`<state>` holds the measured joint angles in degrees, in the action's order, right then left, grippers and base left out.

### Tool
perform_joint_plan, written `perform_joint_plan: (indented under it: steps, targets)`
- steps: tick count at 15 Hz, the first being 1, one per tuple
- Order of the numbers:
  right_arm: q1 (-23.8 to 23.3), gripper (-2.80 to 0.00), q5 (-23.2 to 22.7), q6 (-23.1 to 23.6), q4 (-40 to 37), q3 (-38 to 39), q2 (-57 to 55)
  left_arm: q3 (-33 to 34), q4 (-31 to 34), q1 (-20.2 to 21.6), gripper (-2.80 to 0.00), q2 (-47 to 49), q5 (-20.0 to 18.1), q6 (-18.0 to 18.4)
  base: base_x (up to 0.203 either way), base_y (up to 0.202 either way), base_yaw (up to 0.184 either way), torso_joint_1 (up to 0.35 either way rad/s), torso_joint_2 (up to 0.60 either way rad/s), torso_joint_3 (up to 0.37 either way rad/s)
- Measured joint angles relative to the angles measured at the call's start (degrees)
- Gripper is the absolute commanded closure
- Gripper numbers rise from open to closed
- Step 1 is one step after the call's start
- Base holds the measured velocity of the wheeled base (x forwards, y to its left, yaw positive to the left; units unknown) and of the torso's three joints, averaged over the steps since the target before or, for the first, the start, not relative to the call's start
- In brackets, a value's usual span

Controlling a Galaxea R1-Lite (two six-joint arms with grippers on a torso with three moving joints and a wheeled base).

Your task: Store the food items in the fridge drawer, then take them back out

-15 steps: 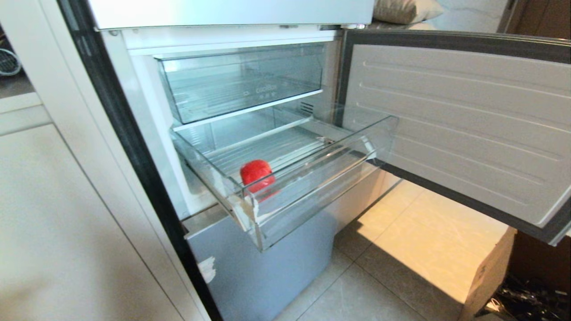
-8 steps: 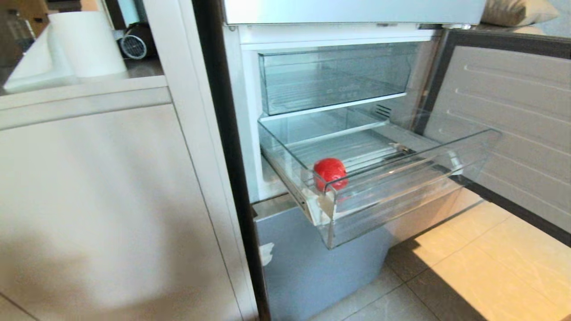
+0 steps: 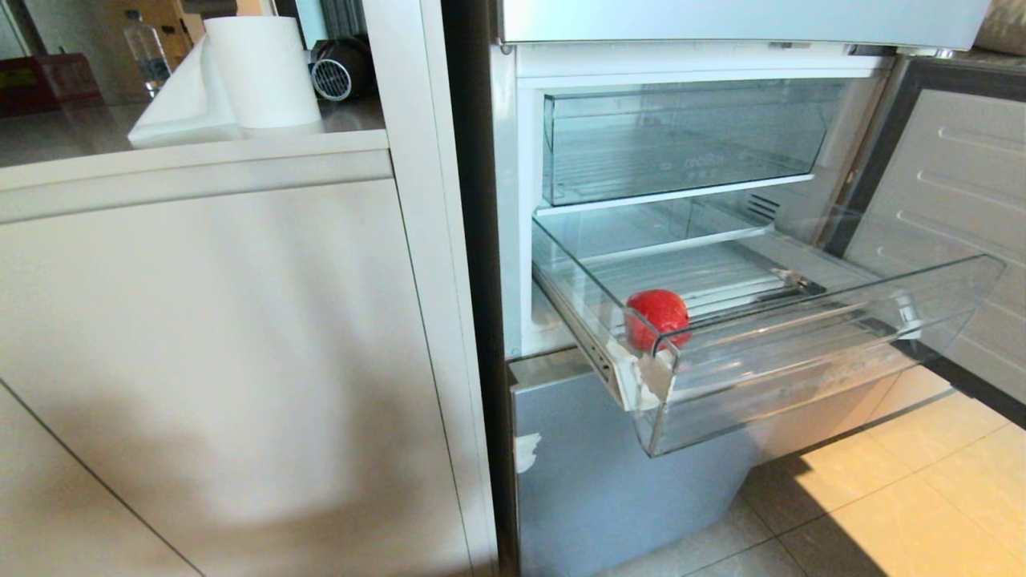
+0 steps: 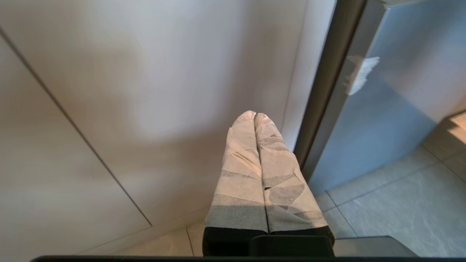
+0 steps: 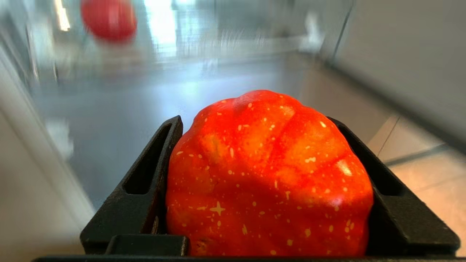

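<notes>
A: Drawer (image 3: 801,361) is seen pulled out from the fridge (image 3: 513,200), under the deeper clear bin (image 3: 681,136). What is held in it?

B: One red fruit (image 3: 657,318) is seen at the drawer's near left corner, just behind the front wall and beside the whitish tape (image 3: 653,377). The ribbed bottom to its right is bare.

A: And the second fruit?

B: An orange-red tomato (image 5: 269,174) with pale specks is clamped between the black fingers (image 5: 145,182) of the right gripper (image 5: 269,182), which are spread wide around it and pressed against both its sides. That gripper is shown only in its own wrist view, with the red fruit blurred far beyond it.

A: How is the left gripper placed?

B: The left gripper (image 4: 256,115) is seen low beside the pale cabinet (image 4: 145,91), left of the fridge. Its taped fingers (image 4: 240,171) are pressed together with nothing between them.

A: What else can be made out?

B: The fridge door (image 3: 946,224) stands open on the right. On the counter (image 3: 160,152) to the left, a white paper roll (image 3: 260,72) is set, with a small dark fan (image 3: 341,68) just behind it.
</notes>
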<state>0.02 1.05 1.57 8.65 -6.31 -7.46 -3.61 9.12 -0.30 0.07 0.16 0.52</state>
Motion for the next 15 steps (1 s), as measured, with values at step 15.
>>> perform_joint_plan:
  steps: [15]
  targets:
    - [5.3,0.00,-8.2,-1.2,4.2,-65.5,-78.6,0.0,0.0,0.0,0.00,0.0,0.0,0.0,0.000,0.000,0.000,0.000,0.00,0.000]
